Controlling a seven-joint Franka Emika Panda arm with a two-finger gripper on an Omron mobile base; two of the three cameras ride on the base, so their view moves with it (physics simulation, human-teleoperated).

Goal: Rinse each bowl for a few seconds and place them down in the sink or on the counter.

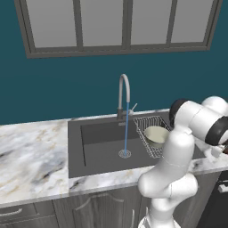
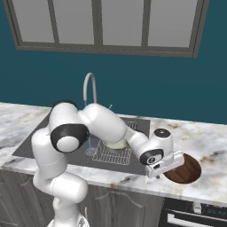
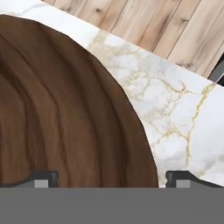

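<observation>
Tool [image 3: 109, 179] open; brown bowl [image 2: 186, 170] partly hidden.

A dark reddish-brown bowl [image 2: 185, 170] with wood-like streaks sits on the white-grey, tan-veined marble desk [image 2: 208, 142], a pale cream-green bowl [image 1: 156, 135] lies in the dark grey sink [image 1: 100, 147], under a teal wall [image 1: 67, 84].

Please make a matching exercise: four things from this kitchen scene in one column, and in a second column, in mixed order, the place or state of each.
Things:
1. cream-green bowl
2. brown bowl
3. faucet
4. pincer

Places or states:
A. open, directly over a bowl
B. running water into the sink
C. inside the wire rack
D. on the counter, right of the sink

Pairs: 1-C, 2-D, 3-B, 4-A
</observation>
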